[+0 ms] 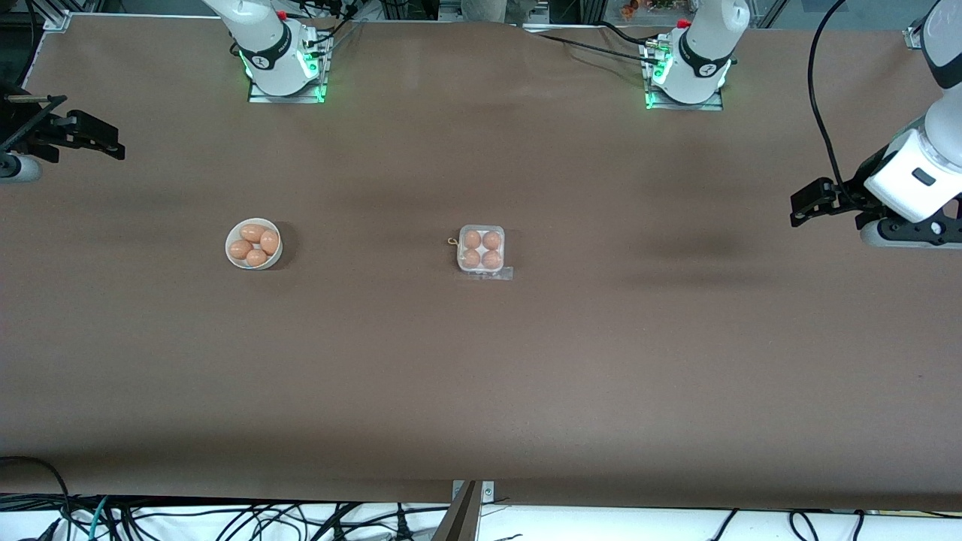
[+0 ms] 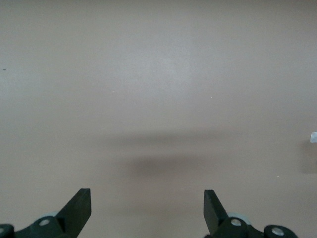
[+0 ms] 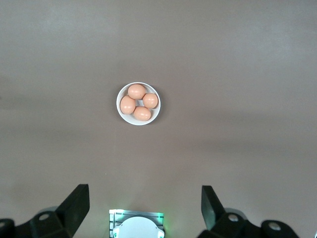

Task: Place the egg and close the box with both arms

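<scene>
The clear plastic box (image 1: 481, 250) sits mid-table with an egg (image 1: 471, 240) in each round cell. Its lid seems to lie down over them, and a narrow clear flap (image 1: 496, 274) sticks out at its nearer edge. My left gripper (image 1: 798, 207) hangs open and empty above the left arm's end of the table, well away from the box. Its wrist view shows the open fingers (image 2: 79, 206) over bare table. My right gripper (image 1: 113, 144) hangs open and empty above the right arm's end. Its fingers (image 3: 77, 203) stand wide apart.
A round white bowl (image 1: 233, 258) holding several brown eggs sits toward the right arm's end, level with the box; it also shows in the right wrist view (image 3: 120, 111). The two arm bases (image 1: 284, 64) (image 1: 688, 71) stand along the table's back edge. Cables lie below its near edge.
</scene>
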`<action>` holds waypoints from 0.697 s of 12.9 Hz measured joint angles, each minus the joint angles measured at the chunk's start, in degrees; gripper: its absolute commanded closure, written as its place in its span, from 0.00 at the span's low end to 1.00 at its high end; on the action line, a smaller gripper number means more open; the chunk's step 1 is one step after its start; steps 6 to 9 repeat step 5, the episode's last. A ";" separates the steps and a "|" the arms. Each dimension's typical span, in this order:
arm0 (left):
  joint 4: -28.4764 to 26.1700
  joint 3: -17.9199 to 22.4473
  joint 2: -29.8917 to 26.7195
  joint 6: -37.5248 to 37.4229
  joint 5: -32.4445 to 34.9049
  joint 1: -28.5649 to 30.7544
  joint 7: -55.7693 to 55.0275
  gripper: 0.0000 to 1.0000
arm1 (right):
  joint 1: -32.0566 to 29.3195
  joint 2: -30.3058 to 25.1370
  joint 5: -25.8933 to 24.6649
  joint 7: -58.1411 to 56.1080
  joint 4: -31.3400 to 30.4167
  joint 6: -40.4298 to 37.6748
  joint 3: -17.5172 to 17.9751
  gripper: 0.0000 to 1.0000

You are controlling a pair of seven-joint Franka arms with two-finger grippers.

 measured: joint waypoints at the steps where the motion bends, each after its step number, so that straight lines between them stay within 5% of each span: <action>1: -0.21 0.00 -0.29 0.00 -0.01 0.00 0.03 0.00 | 0.00 0.00 0.00 0.00 0.00 0.00 0.01 0.00; 9: -0.35 0.00 -0.45 0.00 -0.02 0.00 0.13 0.00 | 0.00 0.00 0.00 0.00 0.00 0.00 0.07 0.00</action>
